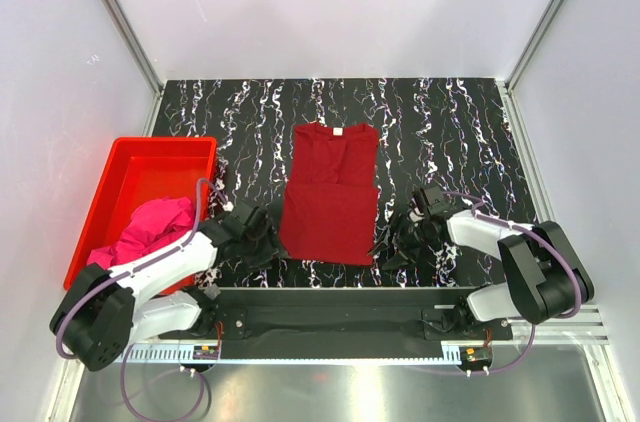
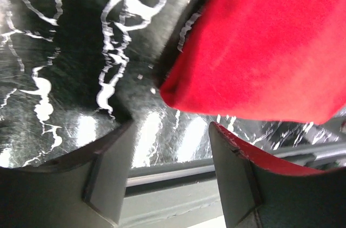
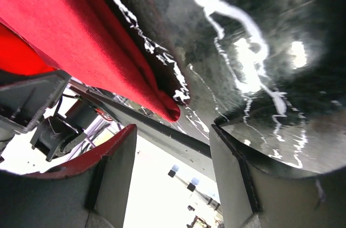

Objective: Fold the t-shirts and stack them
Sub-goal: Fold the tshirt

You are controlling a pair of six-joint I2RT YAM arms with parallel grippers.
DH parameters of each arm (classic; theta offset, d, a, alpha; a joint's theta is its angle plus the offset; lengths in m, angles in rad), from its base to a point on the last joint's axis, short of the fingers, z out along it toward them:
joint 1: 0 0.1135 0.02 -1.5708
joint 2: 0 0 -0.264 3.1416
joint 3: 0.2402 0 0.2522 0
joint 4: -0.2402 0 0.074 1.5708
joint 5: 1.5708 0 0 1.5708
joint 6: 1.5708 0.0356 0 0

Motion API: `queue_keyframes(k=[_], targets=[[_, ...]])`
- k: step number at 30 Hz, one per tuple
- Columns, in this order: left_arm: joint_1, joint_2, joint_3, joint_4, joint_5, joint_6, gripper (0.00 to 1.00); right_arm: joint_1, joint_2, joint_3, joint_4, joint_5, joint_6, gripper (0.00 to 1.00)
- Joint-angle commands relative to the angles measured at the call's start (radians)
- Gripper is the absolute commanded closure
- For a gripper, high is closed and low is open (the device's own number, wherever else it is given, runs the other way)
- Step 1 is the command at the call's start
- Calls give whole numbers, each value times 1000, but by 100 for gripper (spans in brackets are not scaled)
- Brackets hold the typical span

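The dark crimson t-shirt (image 1: 329, 194) lies flat on the black marbled table (image 1: 450, 132), its sleeves folded in so it forms a long strip, collar at the far end. The magenta pink t-shirt (image 1: 150, 227) sits crumpled in the red bin (image 1: 150, 157). My left gripper (image 1: 264, 243) is low beside the crimson shirt's near left corner (image 2: 178, 90), open (image 2: 170, 149), with nothing between its fingers (image 2: 108, 176). My right gripper (image 1: 396, 242) is by the near right corner (image 3: 168, 110), also open (image 3: 173, 149) and empty.
The red bin stands at the table's left side, close to my left arm. A dark rail (image 1: 340, 297) runs along the near table edge just behind both grippers. White walls and metal posts (image 1: 118, 12) enclose the table.
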Motion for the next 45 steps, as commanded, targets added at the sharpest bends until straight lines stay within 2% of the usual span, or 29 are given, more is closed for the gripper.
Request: queue_keyframes(k=[1, 10, 18, 23, 26, 34, 37, 40, 45], targets=[[32, 27, -11, 39, -32, -48, 38, 32, -25, -20, 43, 46, 38, 36], [106, 63, -60, 126, 22, -46, 48, 87, -15, -43, 63, 63, 70, 36], [106, 85, -42, 74, 17, -63, 51, 93, -5, -41, 69, 108, 121, 34], [106, 103, -28, 39, 17, -80, 46, 95, 1, -47, 100, 135, 188, 40], [106, 116, -23, 36, 17, -89, 46, 99, 14, -55, 118, 145, 218, 43], [106, 142, -28, 33, 7, -97, 57, 110, 26, -101, 164, 143, 273, 44], [106, 125, -31, 8, 13, -97, 57, 115, 14, -104, 144, 160, 282, 45], [106, 71, -40, -31, 2, -112, 50, 115, -12, -113, 138, 186, 294, 46], [106, 27, -74, -30, -1, -147, 49, 115, -32, -133, 132, 209, 320, 51]])
